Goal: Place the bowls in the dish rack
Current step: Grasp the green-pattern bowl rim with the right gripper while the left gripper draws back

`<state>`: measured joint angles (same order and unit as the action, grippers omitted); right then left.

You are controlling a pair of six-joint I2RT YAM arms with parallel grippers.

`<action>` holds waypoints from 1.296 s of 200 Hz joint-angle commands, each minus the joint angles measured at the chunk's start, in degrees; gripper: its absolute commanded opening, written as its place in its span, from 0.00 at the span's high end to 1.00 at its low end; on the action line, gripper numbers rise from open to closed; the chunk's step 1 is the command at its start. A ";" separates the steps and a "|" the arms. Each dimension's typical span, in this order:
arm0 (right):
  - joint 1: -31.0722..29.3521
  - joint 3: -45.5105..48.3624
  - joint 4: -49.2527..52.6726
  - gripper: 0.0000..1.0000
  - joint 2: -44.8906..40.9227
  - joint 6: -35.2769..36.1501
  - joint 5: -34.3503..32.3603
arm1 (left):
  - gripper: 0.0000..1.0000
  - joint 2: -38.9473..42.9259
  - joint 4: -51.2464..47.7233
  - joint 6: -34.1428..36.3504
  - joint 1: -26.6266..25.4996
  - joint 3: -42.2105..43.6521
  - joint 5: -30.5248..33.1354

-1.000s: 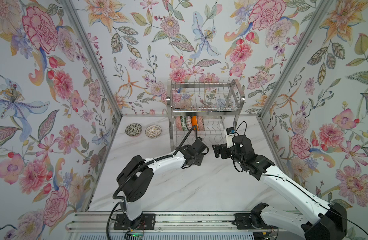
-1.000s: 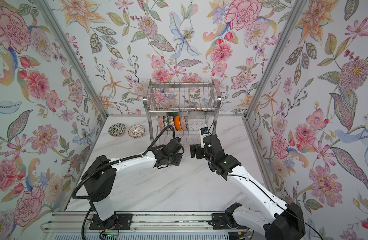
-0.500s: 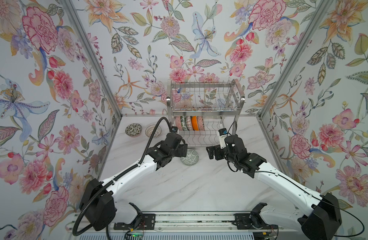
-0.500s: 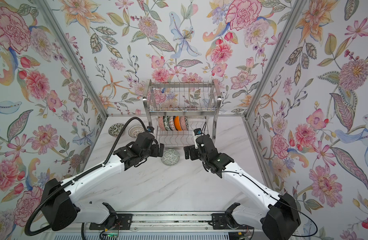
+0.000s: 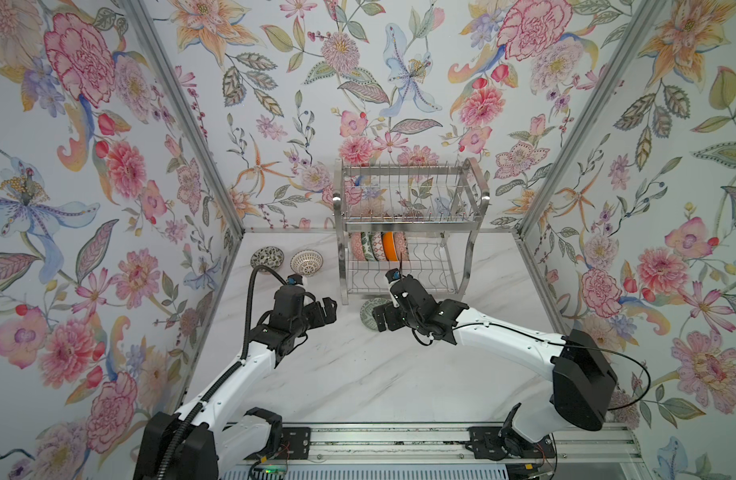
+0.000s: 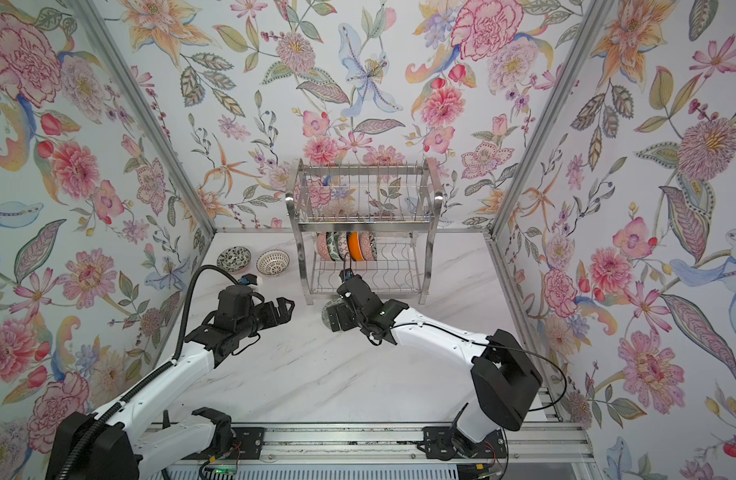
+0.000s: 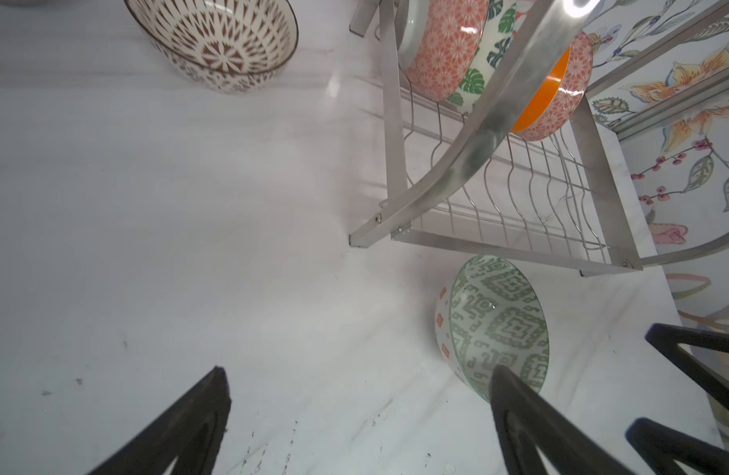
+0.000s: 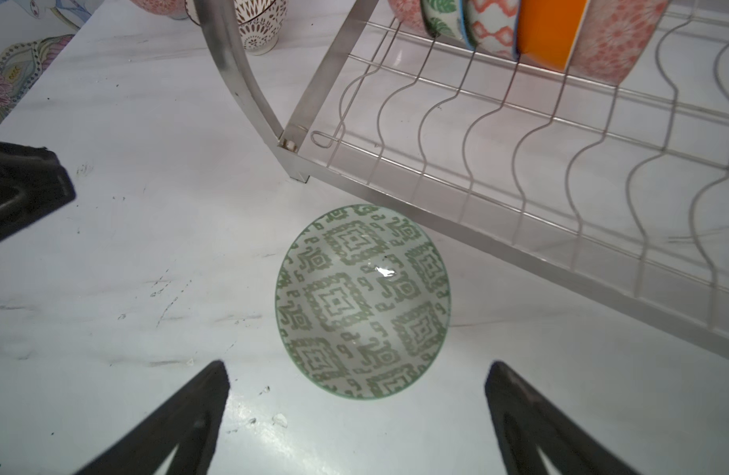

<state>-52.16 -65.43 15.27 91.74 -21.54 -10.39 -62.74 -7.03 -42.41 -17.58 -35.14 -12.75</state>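
left hand (image 5: 331, 306) and right hand (image 5: 380, 318) both spread, empty — three bowls (image 8: 362, 302) on table (image 5: 358, 374), five in dish rack (image 5: 407, 226).

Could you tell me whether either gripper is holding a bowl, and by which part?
Nothing is held: the left gripper and right gripper are open and empty. The green-patterned bowl sits free on the table by the dish rack.

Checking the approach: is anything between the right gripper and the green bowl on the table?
Nothing visible. The open right gripper faces the green bowl across bare table; the rack stands beyond the bowl, the left gripper off to the side.
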 commanded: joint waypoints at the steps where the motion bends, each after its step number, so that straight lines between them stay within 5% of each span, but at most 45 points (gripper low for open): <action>1: -1.93 -3.84 2.51 0.01 3.55 -2.22 -1.99 | 0.01 0.41 7.41 -4.70 1.64 3.74 -8.34; 115: -5.36 -11.26 4.22 0.02 16.49 -4.83 -3.55 | 0.01 1.60 12.13 -4.88 5.43 10.95 -12.41; 134: -5.57 -12.18 4.32 0.16 17.61 -5.26 -3.84 | 0.01 1.76 12.44 -4.53 5.62 11.36 -12.69; 206: -6.64 -16.48 6.22 0.23 22.33 -5.26 -6.12 | 0.01 1.27 12.35 -2.86 6.10 11.60 -13.55; 259: -6.59 -17.20 6.68 0.53 23.72 -5.45 -7.67 | 0.01 0.91 11.70 -1.63 6.15 10.76 -13.46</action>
<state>-58.50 -80.71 19.99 114.28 -26.59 -16.14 -61.80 5.19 -45.78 -11.99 -23.86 -25.34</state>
